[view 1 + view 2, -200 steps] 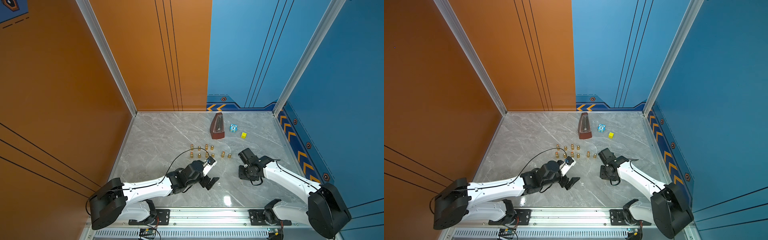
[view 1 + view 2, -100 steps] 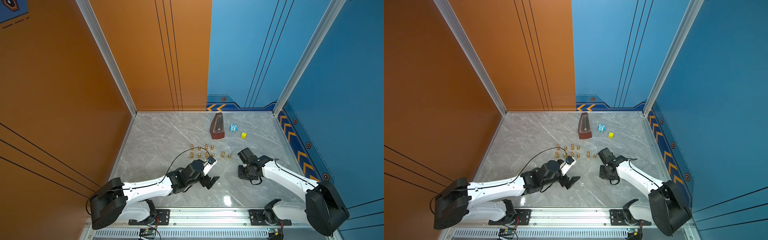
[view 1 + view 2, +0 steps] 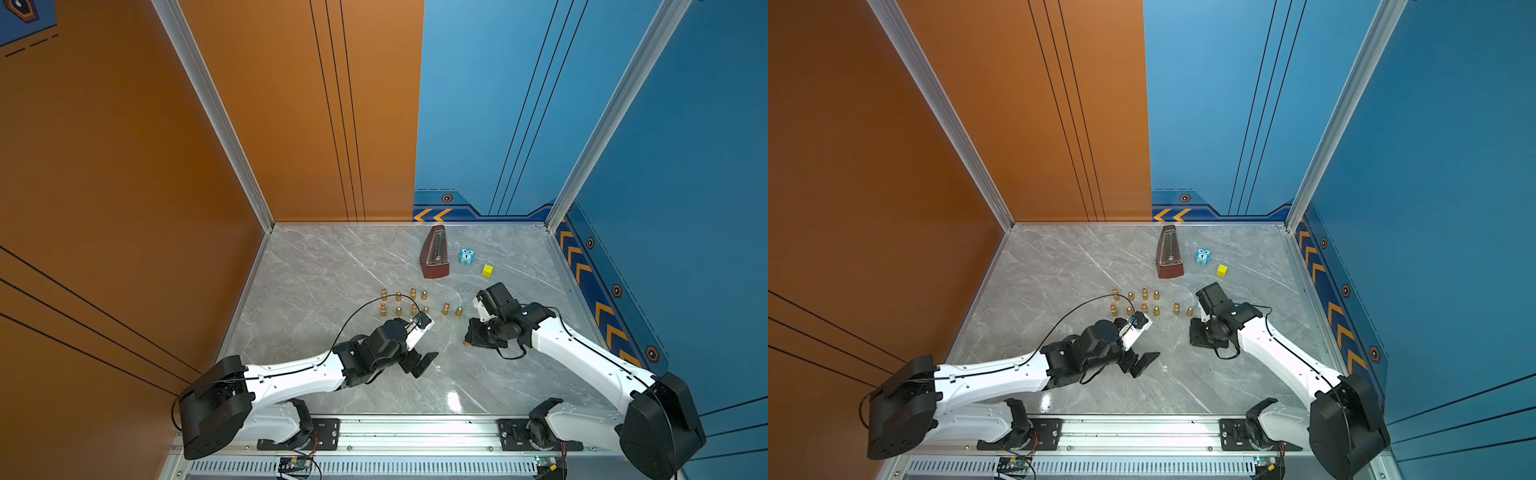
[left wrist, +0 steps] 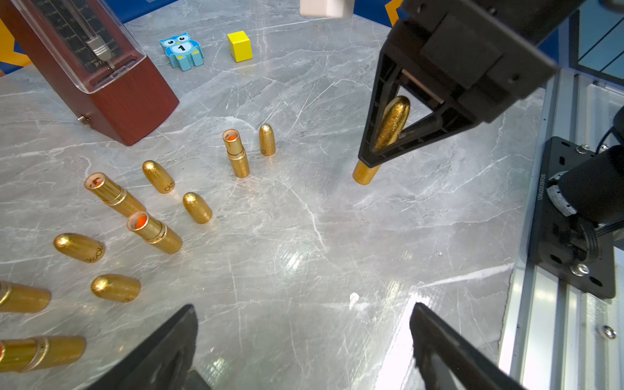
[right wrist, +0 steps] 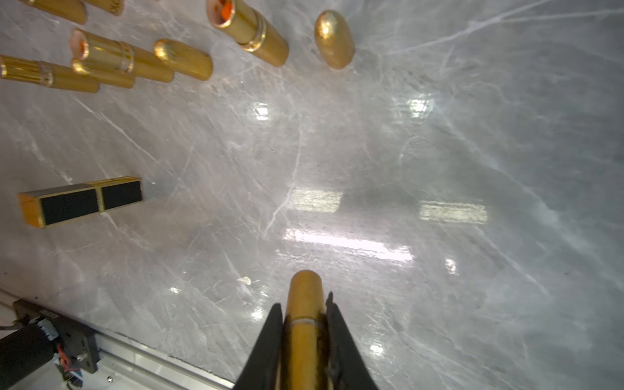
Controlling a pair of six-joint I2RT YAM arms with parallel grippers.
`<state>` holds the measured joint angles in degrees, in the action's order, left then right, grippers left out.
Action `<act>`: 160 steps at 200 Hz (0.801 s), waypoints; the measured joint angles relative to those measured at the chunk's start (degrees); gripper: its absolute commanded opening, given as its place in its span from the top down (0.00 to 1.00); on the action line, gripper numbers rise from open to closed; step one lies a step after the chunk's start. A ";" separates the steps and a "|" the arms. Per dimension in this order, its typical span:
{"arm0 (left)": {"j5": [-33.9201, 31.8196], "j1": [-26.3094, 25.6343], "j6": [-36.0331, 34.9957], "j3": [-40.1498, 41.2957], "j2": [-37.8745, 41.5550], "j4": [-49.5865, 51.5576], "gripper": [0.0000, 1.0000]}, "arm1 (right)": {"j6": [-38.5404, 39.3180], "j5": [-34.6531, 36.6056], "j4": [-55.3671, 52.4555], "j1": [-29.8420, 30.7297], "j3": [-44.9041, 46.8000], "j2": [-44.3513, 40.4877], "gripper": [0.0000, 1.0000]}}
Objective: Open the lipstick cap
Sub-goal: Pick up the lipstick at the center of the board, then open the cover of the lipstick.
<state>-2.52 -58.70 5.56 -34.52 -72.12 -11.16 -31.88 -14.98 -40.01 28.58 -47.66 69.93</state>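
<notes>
My right gripper (image 4: 371, 158) is shut on a gold lipstick (image 4: 393, 116). The lipstick stands tilted, with its rounded cap up between the fingers and its base (image 4: 364, 174) clear of the marble tabletop. In the right wrist view the gold tube (image 5: 305, 287) sticks out past the right gripper (image 5: 303, 300), and a seam shows between the pads. In both top views the right gripper (image 3: 473, 337) (image 3: 1198, 336) points down at the table's right middle. My left gripper (image 4: 304, 324) (image 3: 419, 363) (image 3: 1142, 361) is open and empty, low over the table to the left of the lipstick.
Several uncapped gold lipsticks and loose bullet-shaped caps (image 3: 411, 303) (image 4: 152, 229) stand in rows behind the grippers. Farther back are a brown metronome (image 3: 434, 253), a blue owl block (image 3: 466, 256) and a yellow cube (image 3: 487, 270). A black-and-gold square tube (image 5: 81, 201) lies nearby. A metal rail (image 3: 415, 432) runs along the front.
My right gripper's jaws have closed onto the gold lipstick, and its wrist has shifted slightly. The left arm has not moved.
</notes>
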 measured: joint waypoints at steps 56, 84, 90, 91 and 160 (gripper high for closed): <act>3.61 0.68 -0.76 -0.92 -0.70 0.02 0.17 | 0.79 -10.60 0.09 2.45 -4.98 -0.35 0.81; 5.60 0.90 -1.57 -2.49 -2.45 0.00 0.31 | 0.52 -14.38 0.74 3.76 -5.77 -0.35 0.81; 5.88 0.94 -1.64 -2.71 -2.69 -0.07 0.33 | 0.35 -15.13 0.98 4.00 -5.79 -0.28 0.81; 5.95 0.94 -1.66 -2.73 -2.71 -0.07 0.33 | 0.33 -15.19 1.01 4.02 -5.79 -0.28 0.81; 8.00 1.38 -1.64 -2.80 -2.93 -2.84 0.50 | -2.27 -19.61 5.01 6.01 -6.19 0.50 0.81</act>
<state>5.48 -57.32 3.92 -37.32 -75.05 -14.00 -34.15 -34.59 -35.00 34.59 -53.84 70.43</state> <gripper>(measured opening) 0.521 0.217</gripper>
